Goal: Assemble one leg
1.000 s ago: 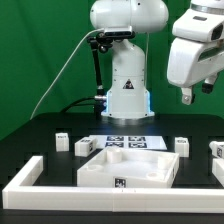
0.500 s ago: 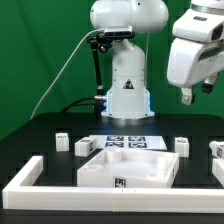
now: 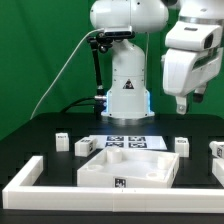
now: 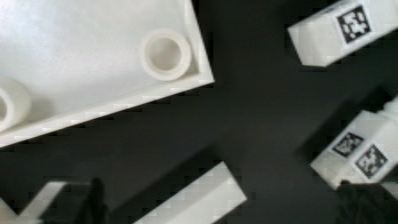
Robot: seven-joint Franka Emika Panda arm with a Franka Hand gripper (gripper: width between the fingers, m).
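Change: The gripper point(image 3: 182, 103) was carried toward the exterior view's left and slightly lowered within the last half-second, after a half-second without motion. The parts on the table point(image 3: 55, 160) were left unmoved.
Meaning: An approach was judged to have been begun. No leg had yet been lifted, so the assembly was reckoned to be at its very start.
Fingers: They were spread open. Nothing was seen to be held.
Leg: The leg point(image 3: 181, 145) was laid on its side toward the table's edge on the exterior view's right, near the tray's back corner, well below the gripper and untouched.
Other legs: A second leg point(image 3: 83, 147) and a third leg point(image 3: 60, 141) were placed toward the opposite edge. A fourth leg point(image 3: 216, 148) was placed close to the right edge.
Tray: The tray point(image 3: 100, 175) was laid mid-table, toward the front edge.
Marker board: The marker board point(image 3: 125, 142) was laid just behind the tray.
Border bar: The border bar point(image 3: 25, 175) was run along the left and front edges.
Obstruction: Nothing was seen above the leg. The tray's corner was judged the nearest hindrance.
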